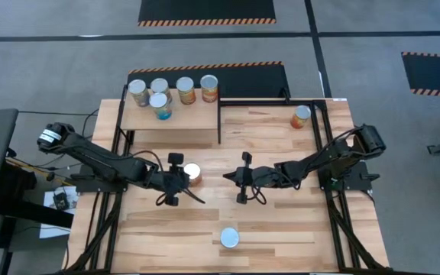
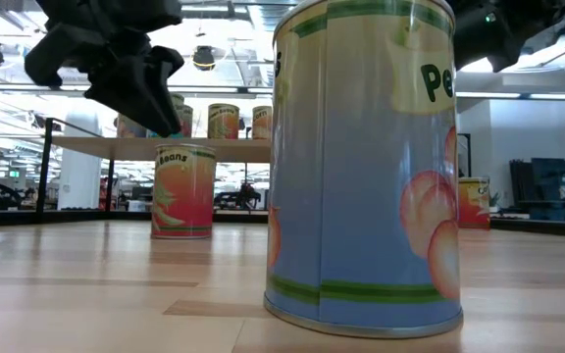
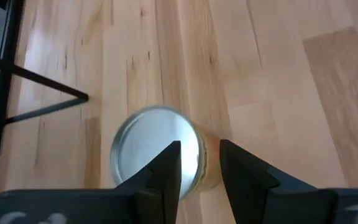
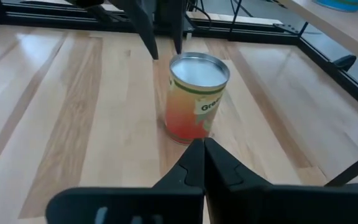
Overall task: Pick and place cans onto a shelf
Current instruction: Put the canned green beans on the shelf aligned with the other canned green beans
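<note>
An orange-labelled can [image 1: 193,174] with a silver top stands upright on the plank table near its middle; it also shows in the left wrist view [image 3: 148,146], the right wrist view [image 4: 194,99] and the low view [image 2: 182,191]. My left gripper [image 3: 201,165] hovers just above it on its left side, fingers a little apart, touching nothing; it also shows in the high view [image 1: 182,180]. My right gripper [image 4: 202,149] is shut and empty, to the can's right [image 1: 229,177]. Several cans [image 1: 173,92] stand on the shelf [image 1: 182,124].
A blue-labelled can [image 1: 229,238] stands near the table's front edge and fills the low view [image 2: 366,167]. Another orange can [image 1: 301,116] stands at the far right. The shelf's black frame [image 1: 219,122] rises at the far left.
</note>
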